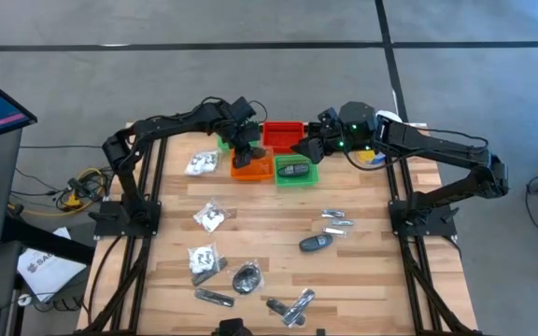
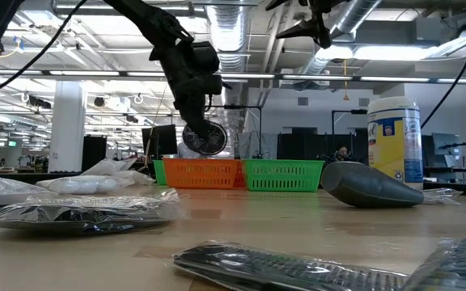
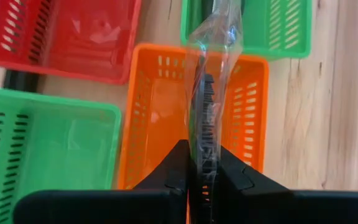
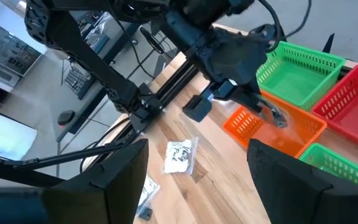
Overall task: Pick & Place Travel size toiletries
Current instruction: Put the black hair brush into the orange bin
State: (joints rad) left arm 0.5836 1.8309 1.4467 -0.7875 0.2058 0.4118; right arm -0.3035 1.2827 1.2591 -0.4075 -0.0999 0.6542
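My left gripper (image 1: 244,149) is shut on a clear packet with a black round piece (image 2: 205,139) and hangs over the orange tray (image 1: 250,170). The left wrist view shows the packet (image 3: 211,68) edge-on between the fingers. My right gripper (image 4: 197,186) stands open and holds nothing, high above the table's far middle, beside the right green tray (image 1: 296,172), in which a dark grey oval lies. More toiletries lie flat on the wood: clear packets (image 1: 210,217), a black round piece (image 1: 247,277), a grey oval (image 1: 316,244) and silvery sachets (image 1: 336,222). My left gripper pinches the packet between its two fingers, over the black piece's rim (image 3: 202,149). The fingers slant steeply down from above. The packet stands on edge and reaches out past the fingertips, with its clear plastic end (image 3: 216,31) free. It is lifted clear, above the orange tray.
A red tray (image 1: 283,133) and a second green tray (image 1: 224,143) stand behind the orange one at the far edge. A tall white canister (image 2: 395,141) stands at the far right. Bare wood lies between the trays and the scattered packets.
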